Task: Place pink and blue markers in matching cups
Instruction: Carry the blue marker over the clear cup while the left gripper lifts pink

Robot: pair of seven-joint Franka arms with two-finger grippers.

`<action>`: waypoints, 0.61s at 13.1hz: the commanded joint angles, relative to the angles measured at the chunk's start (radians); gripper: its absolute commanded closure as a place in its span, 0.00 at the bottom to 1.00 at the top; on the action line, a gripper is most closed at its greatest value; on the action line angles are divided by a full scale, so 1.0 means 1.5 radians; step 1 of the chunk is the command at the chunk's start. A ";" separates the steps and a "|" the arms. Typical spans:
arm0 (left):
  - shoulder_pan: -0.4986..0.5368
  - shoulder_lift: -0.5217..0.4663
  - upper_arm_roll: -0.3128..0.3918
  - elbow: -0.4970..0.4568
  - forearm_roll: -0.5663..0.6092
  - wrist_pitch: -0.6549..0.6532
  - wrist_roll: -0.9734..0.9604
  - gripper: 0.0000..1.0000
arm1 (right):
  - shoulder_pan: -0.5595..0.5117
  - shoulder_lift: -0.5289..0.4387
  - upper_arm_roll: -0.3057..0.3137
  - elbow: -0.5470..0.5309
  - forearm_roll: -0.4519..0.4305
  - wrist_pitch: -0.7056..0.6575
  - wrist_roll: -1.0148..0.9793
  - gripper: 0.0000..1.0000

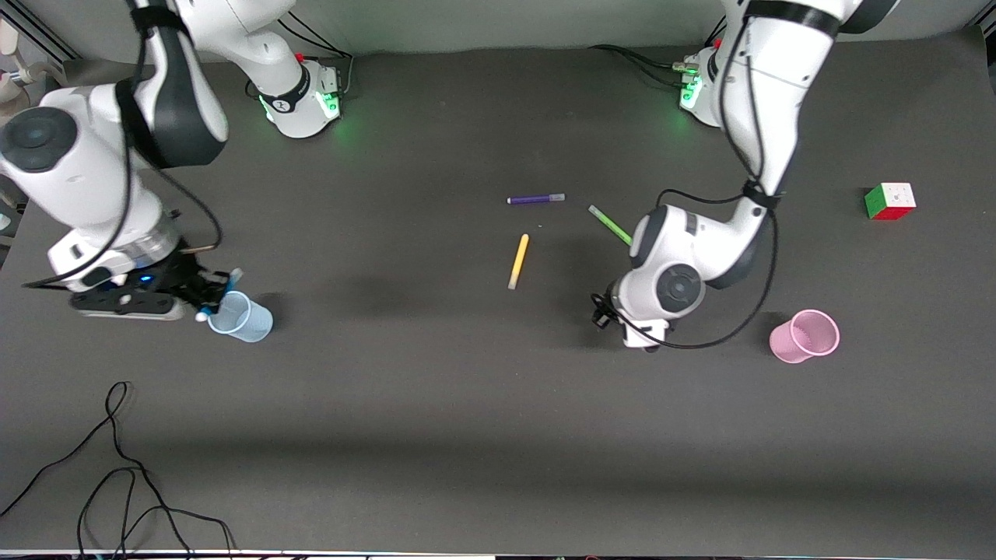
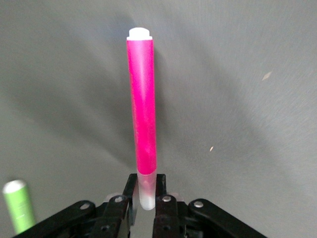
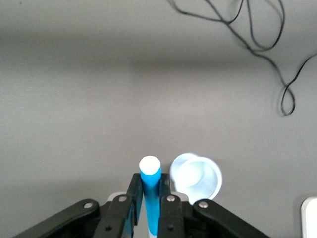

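My right gripper (image 1: 215, 299) is shut on the blue marker (image 1: 226, 291) and holds it steeply tilted well above the level of the pale blue cup (image 1: 242, 317), at the right arm's end of the table. In the right wrist view the blue marker (image 3: 150, 191) sits between the fingers of the right gripper (image 3: 150, 194), with the pale blue cup (image 3: 196, 177) on the table below. My left gripper (image 2: 146, 192) is shut on the pale end of the pink marker (image 2: 142, 109). In the front view the left wrist (image 1: 661, 292) hides that gripper and marker. The pink cup (image 1: 805, 336) stands apart, toward the left arm's end.
A purple pen (image 1: 535, 199), a yellow pen (image 1: 518, 261) and a lime-green pen (image 1: 610, 225) lie mid-table; the green pen also shows in the left wrist view (image 2: 19, 207). A colour cube (image 1: 889, 201) sits toward the left arm's end. A black cable (image 1: 117, 467) trails near the front camera.
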 commanded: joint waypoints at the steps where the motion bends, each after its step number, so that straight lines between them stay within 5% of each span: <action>1: 0.056 -0.016 0.001 0.145 0.004 -0.218 0.016 0.88 | 0.008 -0.042 -0.023 -0.090 -0.034 0.085 -0.030 1.00; 5: 0.213 -0.017 -0.003 0.303 -0.007 -0.474 0.174 0.84 | 0.006 -0.028 -0.077 -0.157 -0.040 0.234 -0.104 1.00; 8: 0.354 -0.016 -0.002 0.313 -0.095 -0.560 0.331 0.82 | -0.005 -0.001 -0.084 -0.198 -0.040 0.321 -0.105 1.00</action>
